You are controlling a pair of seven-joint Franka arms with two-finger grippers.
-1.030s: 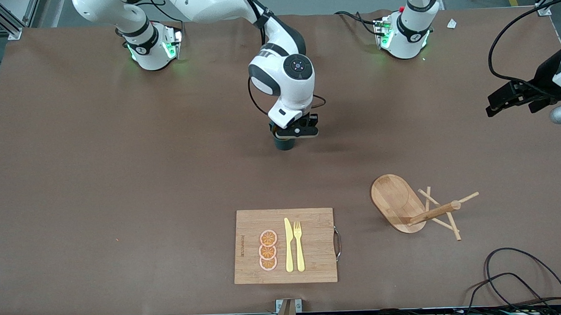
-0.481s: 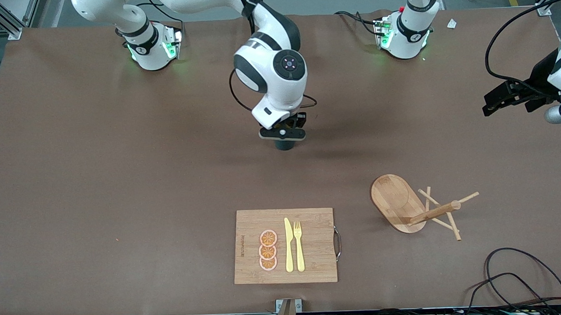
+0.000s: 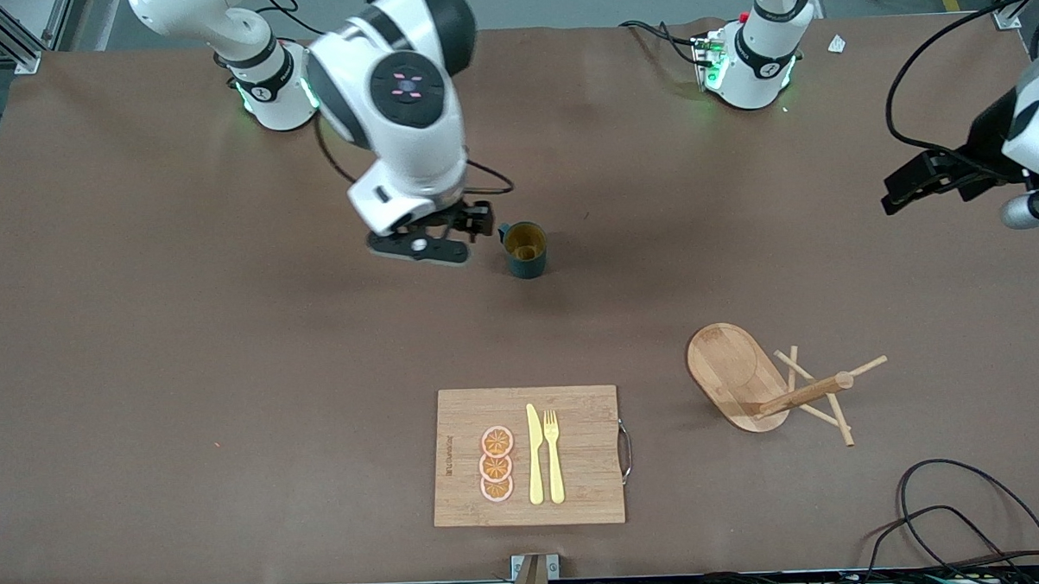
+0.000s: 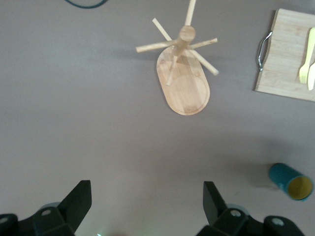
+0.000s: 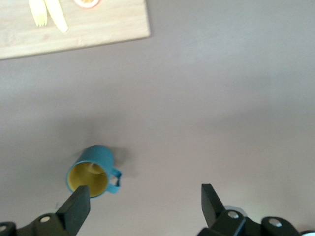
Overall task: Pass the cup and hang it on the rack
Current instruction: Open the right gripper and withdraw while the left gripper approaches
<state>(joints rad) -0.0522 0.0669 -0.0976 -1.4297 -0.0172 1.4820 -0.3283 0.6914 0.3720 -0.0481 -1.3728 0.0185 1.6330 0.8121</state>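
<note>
The teal-green cup (image 3: 525, 250) stands upright on the brown table near its middle, its yellow inside showing and nothing holding it. It also shows in the right wrist view (image 5: 91, 173) and the left wrist view (image 4: 290, 181). My right gripper (image 3: 465, 225) is open and empty in the air beside the cup, toward the right arm's end; in its own view (image 5: 143, 196) the cup is by one fingertip. The wooden rack (image 3: 747, 379) stands nearer the front camera, toward the left arm's end. My left gripper (image 3: 900, 188) is open and empty, high over the table's edge at its own end (image 4: 147, 194).
A bamboo cutting board (image 3: 529, 456) with a yellow knife, a fork and orange slices lies near the front edge. Black cables (image 3: 951, 519) coil at the front corner toward the left arm's end. The rack (image 4: 184, 83) and the board (image 4: 290, 59) show in the left wrist view.
My right gripper has let go of the cup, risen and moved toward the right arm's end, so the cup now stands alone. My left gripper has shifted only slightly.
</note>
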